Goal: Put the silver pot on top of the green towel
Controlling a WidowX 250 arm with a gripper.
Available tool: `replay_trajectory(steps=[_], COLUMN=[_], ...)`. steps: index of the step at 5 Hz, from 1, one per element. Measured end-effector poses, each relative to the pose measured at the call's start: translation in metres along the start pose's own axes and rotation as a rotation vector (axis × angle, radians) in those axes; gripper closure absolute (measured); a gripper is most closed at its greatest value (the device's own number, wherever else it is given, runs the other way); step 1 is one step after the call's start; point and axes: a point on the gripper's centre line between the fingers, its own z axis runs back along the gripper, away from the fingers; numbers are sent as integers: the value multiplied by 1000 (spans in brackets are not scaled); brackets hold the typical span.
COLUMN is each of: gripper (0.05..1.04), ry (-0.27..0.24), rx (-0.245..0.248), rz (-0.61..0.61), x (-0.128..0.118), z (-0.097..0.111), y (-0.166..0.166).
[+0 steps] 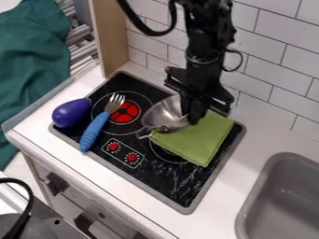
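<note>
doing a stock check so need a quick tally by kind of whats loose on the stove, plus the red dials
pot: 1
towel: 1
fork: 1
eggplant: 1
red dials: 2
total: 6

Bright, soft light leaves what looks like glare on the black stovetop (163, 179).
</note>
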Motion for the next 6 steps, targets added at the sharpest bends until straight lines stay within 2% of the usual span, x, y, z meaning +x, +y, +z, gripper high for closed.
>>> replay_trajectory(steps=[3, 4, 5, 6], gripper=[1029, 1016, 879, 629], ry=[18, 18, 40, -5], rx=[2, -12, -25, -37], rz=[-53, -16, 14, 14], x=[15, 14, 2, -2], z=[-13, -14, -19, 1], y=[-19, -21, -20, -20])
